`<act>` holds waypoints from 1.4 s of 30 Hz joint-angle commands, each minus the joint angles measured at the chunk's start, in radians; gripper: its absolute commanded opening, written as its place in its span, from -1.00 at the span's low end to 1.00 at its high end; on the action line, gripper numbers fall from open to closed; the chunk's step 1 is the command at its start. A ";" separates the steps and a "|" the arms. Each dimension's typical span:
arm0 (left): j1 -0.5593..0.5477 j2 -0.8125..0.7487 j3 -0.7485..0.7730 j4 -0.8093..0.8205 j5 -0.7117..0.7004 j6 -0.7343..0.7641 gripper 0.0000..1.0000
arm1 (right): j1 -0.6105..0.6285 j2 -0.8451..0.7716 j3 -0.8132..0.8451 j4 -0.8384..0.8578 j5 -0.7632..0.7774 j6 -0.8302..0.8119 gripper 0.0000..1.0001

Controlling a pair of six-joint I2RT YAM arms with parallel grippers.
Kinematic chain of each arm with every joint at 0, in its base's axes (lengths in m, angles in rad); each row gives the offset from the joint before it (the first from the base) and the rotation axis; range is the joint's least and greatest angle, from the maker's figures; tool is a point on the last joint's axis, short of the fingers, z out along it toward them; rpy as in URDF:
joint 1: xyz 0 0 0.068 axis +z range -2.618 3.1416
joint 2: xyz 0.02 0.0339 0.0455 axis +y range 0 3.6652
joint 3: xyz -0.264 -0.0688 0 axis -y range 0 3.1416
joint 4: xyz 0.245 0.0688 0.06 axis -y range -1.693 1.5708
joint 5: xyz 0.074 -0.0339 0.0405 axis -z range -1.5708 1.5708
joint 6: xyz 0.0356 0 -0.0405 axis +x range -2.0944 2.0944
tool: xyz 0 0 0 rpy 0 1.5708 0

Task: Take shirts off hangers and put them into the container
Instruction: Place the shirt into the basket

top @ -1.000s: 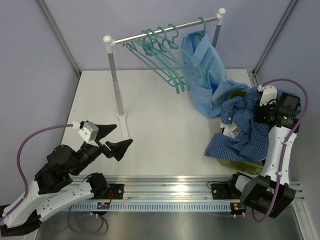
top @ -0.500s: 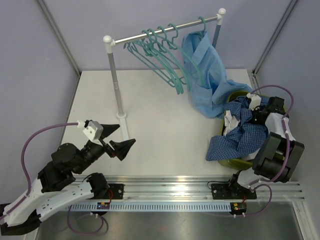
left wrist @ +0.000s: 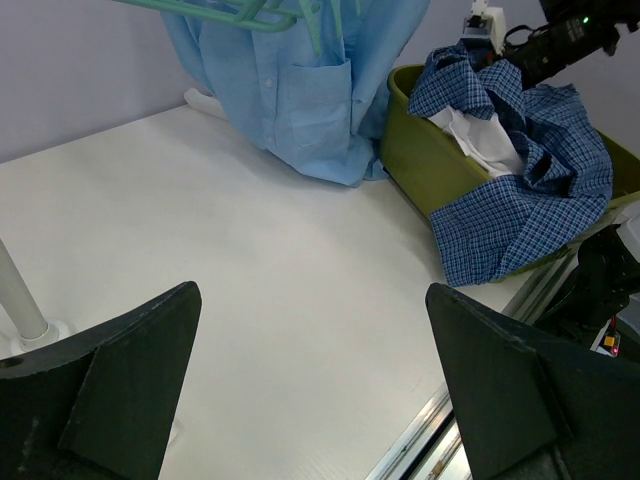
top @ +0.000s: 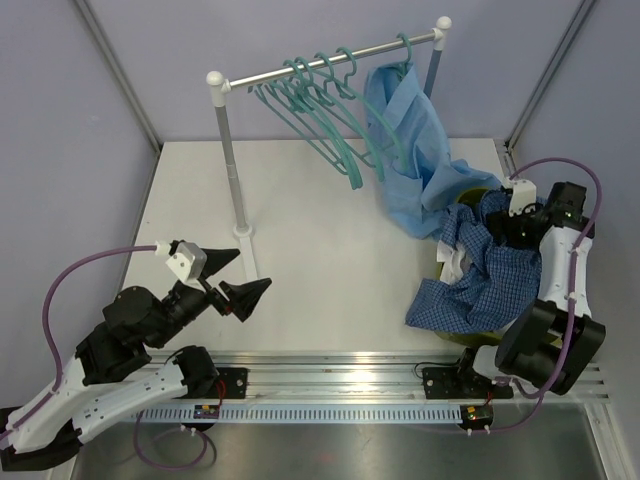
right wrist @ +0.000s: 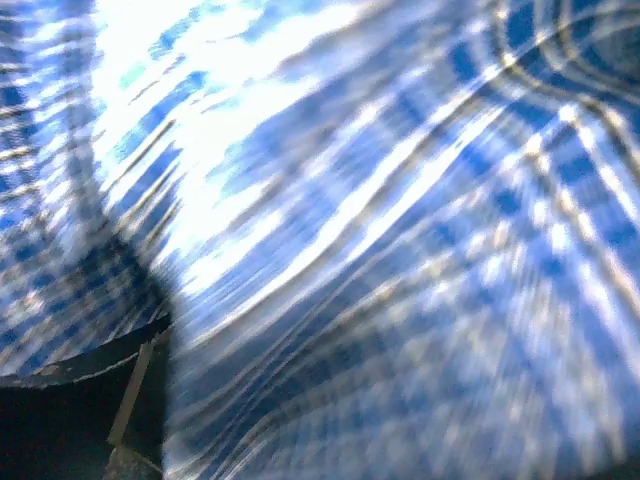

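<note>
A light blue shirt (top: 410, 150) hangs on a teal hanger at the right end of the rail, its tail touching the olive-green container (top: 472, 187). Several bare teal hangers (top: 320, 110) hang further left. A dark blue check shirt (top: 490, 280) lies heaped in the container and spills over its front-left rim, with white cloth (top: 455, 262) under it. My right gripper (top: 505, 228) is down on that heap. Blurred check cloth (right wrist: 400, 250) fills the right wrist view, so one of its jaws is hidden. My left gripper (left wrist: 310, 295) hovers open above bare table, far left of the container (left wrist: 420, 150).
The silver rail (top: 330, 60) with white ball ends stands on a post (top: 235, 170) whose base (top: 245, 235) is close to my left gripper (top: 253, 268). Grey walls close the table on three sides. A metal rail track runs along the near edge.
My right arm has stayed over the container, its gripper dipping, then rising only partway. The check shirt has sagged further left over the front rim. The left arm has barely moved.
</note>
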 commanded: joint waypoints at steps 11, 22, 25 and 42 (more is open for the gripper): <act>-0.002 -0.038 -0.001 0.030 0.013 -0.012 0.98 | 0.007 -0.078 0.443 -0.521 0.006 -0.177 0.87; -0.004 -0.024 -0.018 0.050 0.018 -0.025 0.98 | 0.373 -0.235 0.432 -0.813 -0.355 -0.520 0.95; -0.002 -0.019 -0.018 0.048 0.019 -0.032 0.98 | 0.493 -0.220 0.402 -0.793 -0.367 -0.469 0.93; -0.004 -0.019 -0.032 0.033 0.013 -0.075 0.98 | 1.170 -0.002 0.224 -0.767 0.148 -0.248 0.95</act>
